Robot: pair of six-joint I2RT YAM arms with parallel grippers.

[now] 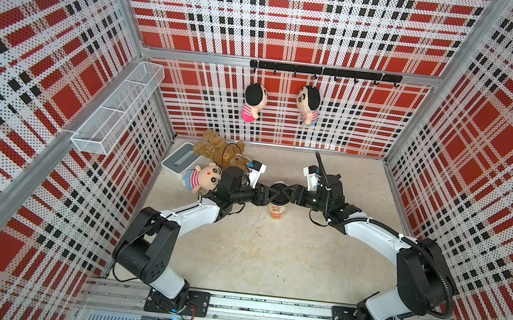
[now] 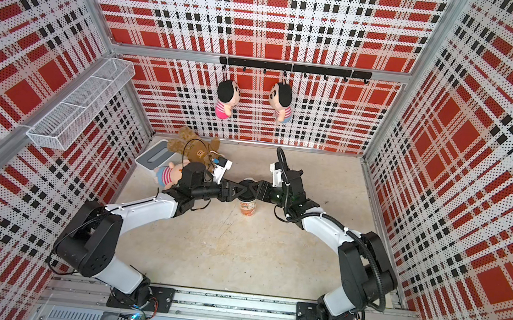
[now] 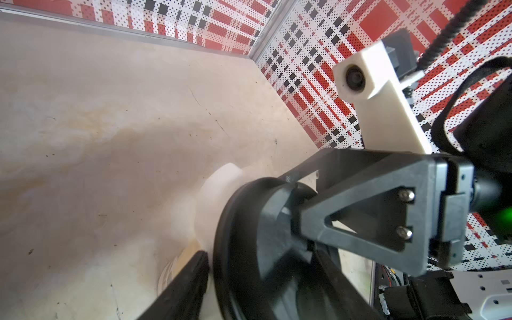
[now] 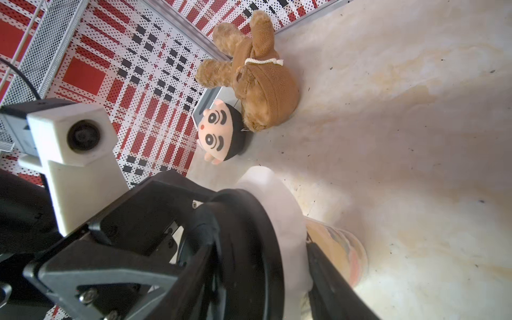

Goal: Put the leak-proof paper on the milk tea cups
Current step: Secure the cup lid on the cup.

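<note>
Near the middle of the bench (image 1: 270,261), somewhat closer to its back edge than its front: one milk tea cup (image 1: 276,211), white paper with orange-red print on the lower side. It stood upright, long axis vertical, mouth upward, narrow base on the bench.

Leak-proof paper (image 4: 279,219): a thin white sheet that lay across the cup's mouth, its margin drooping outside the rim on the side in view. No long axis could be made out. A black round lid (image 4: 246,249) sat on top of the sheet, flat face up.

Left gripper (image 1: 273,195) and right gripper (image 1: 288,194): they met tip to tip over the lid, one reaching in from each side. The jaws of each stood parted, with one finger over the lid. The right's lower finger (image 4: 329,277) and the left's lower finger (image 3: 185,285) lay alongside the cup wall under the rim. Whether either pair pinched the lid's edge or merely bracketed it could not be told.

Step in hand, as judged: paper placed, lid being seated over it. The task appeared nearly complete.

Next move, as judged: both jaws to let go and draw outward and up, evenly, without dragging the lid, tugging the flimsy margin or tipping the tall, narrow-footed cup.
</note>
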